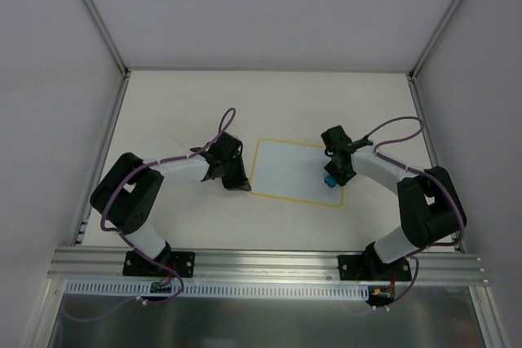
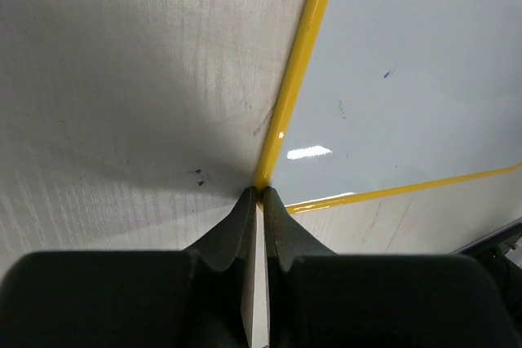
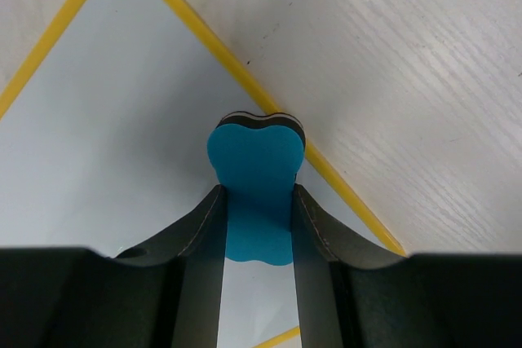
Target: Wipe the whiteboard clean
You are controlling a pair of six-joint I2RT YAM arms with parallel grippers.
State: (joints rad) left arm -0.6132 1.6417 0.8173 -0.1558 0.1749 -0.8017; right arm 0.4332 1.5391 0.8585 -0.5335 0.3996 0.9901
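Note:
The whiteboard (image 1: 295,170) lies flat in the middle of the table, white with a thin yellow border. It looks blank from above. In the left wrist view the whiteboard (image 2: 408,79) shows only a tiny blue speck. My left gripper (image 1: 237,186) is shut, its tips (image 2: 262,194) resting at the board's near left corner on the yellow border. My right gripper (image 1: 333,174) is shut on the blue eraser (image 1: 329,179). It holds the eraser (image 3: 254,160) down on the whiteboard (image 3: 106,120), next to its right border.
White enclosure walls with metal posts stand at the left, right and back of the table (image 1: 188,112). An aluminium rail (image 1: 269,262) with both arm bases runs along the near edge. Purple cables loop over both arms.

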